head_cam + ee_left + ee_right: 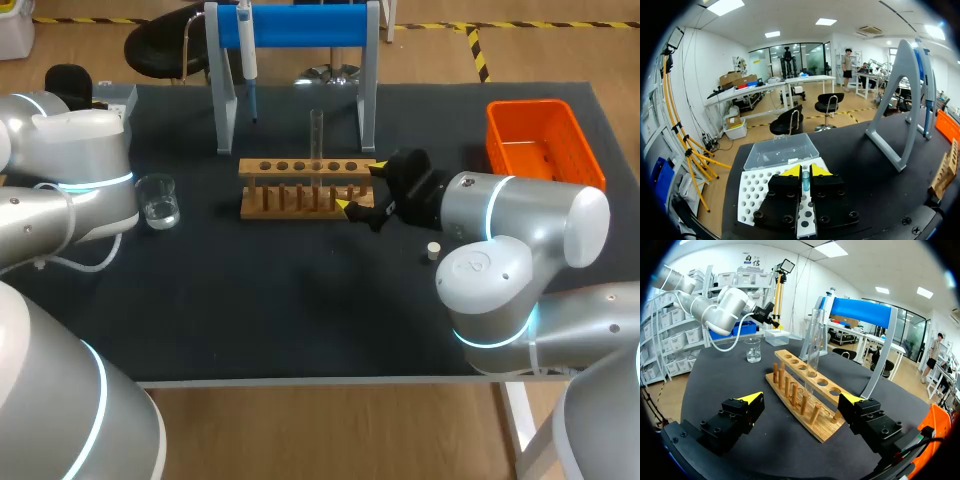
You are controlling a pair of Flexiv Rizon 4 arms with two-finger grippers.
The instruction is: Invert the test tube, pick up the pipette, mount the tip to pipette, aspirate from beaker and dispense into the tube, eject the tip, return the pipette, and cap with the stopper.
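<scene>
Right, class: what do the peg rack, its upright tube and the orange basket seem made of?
Tan pegged rack: probably bare wood; matt bars and dowels. Clear upright test tube: glass or clear plastic, cannot tell; background shows through. Orange rectangular basket: likely moulded plastic; evenly bright, thin-walled.

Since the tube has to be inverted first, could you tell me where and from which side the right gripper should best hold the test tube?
Grip the test tube on its bare glass above the wooden rack; it stands upright there. Probably come level from the rack's near-right side, where the open right gripper sits; the stand blocks behind.
</scene>
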